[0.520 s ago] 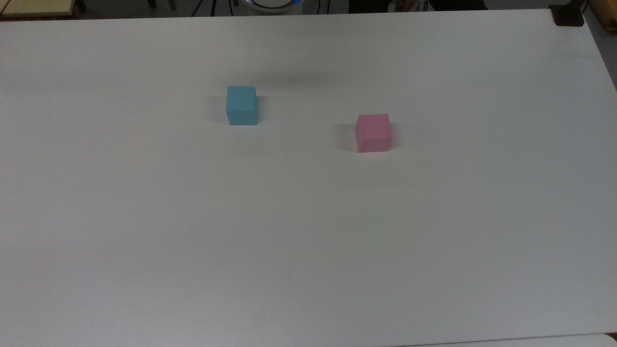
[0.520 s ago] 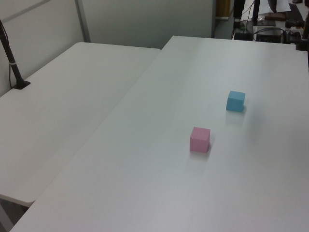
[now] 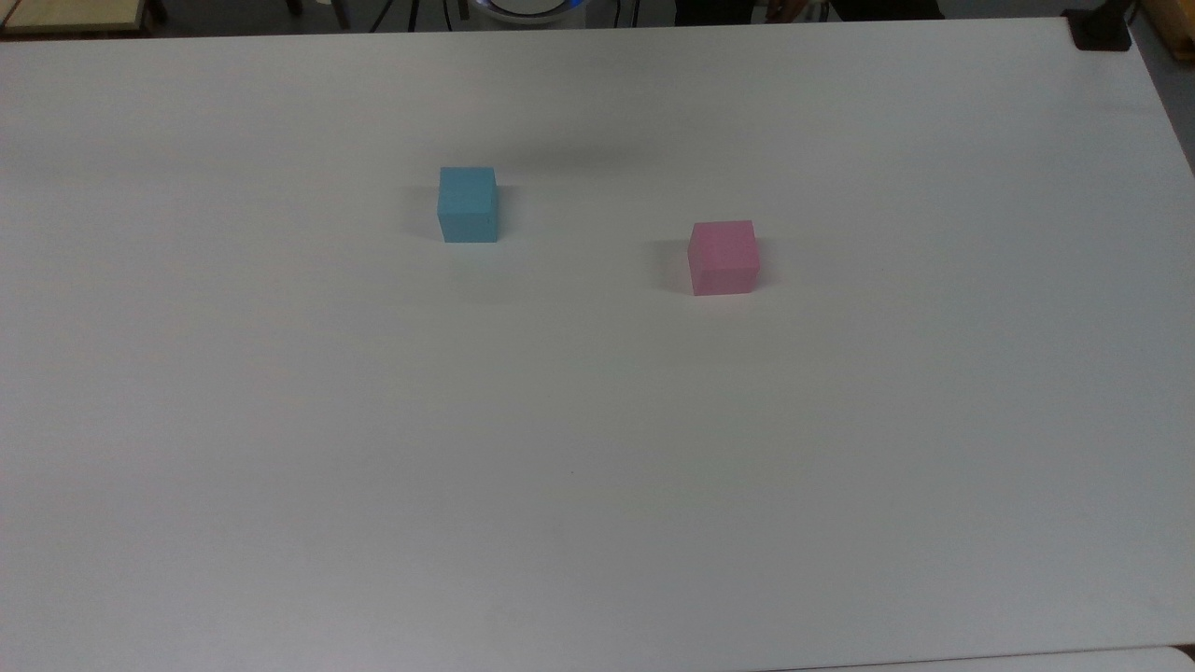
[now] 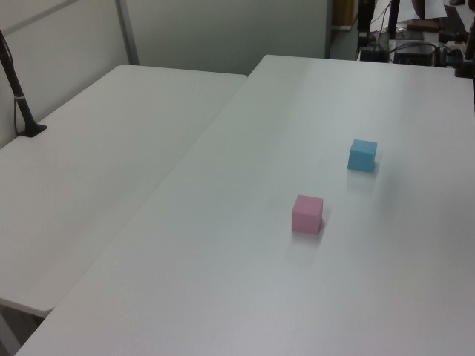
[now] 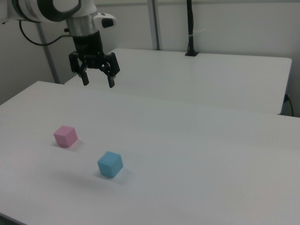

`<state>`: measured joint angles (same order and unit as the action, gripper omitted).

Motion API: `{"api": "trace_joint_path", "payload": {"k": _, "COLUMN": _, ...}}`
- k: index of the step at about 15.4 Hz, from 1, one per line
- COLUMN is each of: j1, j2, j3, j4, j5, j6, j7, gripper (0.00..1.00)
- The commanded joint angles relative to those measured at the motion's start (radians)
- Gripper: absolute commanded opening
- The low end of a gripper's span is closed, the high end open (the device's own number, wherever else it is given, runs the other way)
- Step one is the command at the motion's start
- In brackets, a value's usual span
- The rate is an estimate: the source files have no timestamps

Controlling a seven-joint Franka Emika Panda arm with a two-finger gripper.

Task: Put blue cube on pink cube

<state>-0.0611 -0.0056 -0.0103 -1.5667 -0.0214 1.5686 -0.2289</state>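
1. The blue cube [image 3: 468, 204] sits flat on the white desk [image 3: 597, 448], resting on one face, with nothing on top of it and nothing touching it. In the top view it lies in the upper half of the desk, toward the top view's left of the middle.
2. In the left view the blue cube [image 4: 362, 155] is toward the left view's right, farther from the camera than its partner; in the right view the blue cube [image 5: 110, 164] is the nearer of the two.
3. The pink cube [image 3: 723, 258] also sits flat on the desk, well apart from the blue one, to the top view's right and slightly lower. Its upper face is bare.
4. In the left view the pink cube [image 4: 307, 213] lies nearer the camera, to the left view's left of the blue one. In the right view the pink cube [image 5: 65, 136] lies to the right view's left and a bit farther back.
5. The end effector [image 5: 97, 78] hangs in the air in the right view, above the far edge of the desk, well clear of both cubes. Its two fingers [image 5: 112, 77] point downward and are spread apart, holding nothing.
6. A second white desk [image 4: 89, 170] stands beside the first, with a dark post [image 5: 190, 28] rising from it.
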Motion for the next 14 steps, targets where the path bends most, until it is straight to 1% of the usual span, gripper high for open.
{"api": "trace_joint_path", "payload": {"k": 1, "j1": 0.000, "j2": -0.013, "j3": 0.003, "j4": -0.013, "j5": 0.015, "j6": -0.002, "j7": 0.010, "gripper": 1.00}}
{"api": "trace_joint_path", "payload": {"k": 14, "j1": 0.000, "j2": -0.013, "j3": 0.003, "j4": -0.012, "j5": 0.015, "j6": -0.010, "j7": 0.010, "gripper": 1.00}}
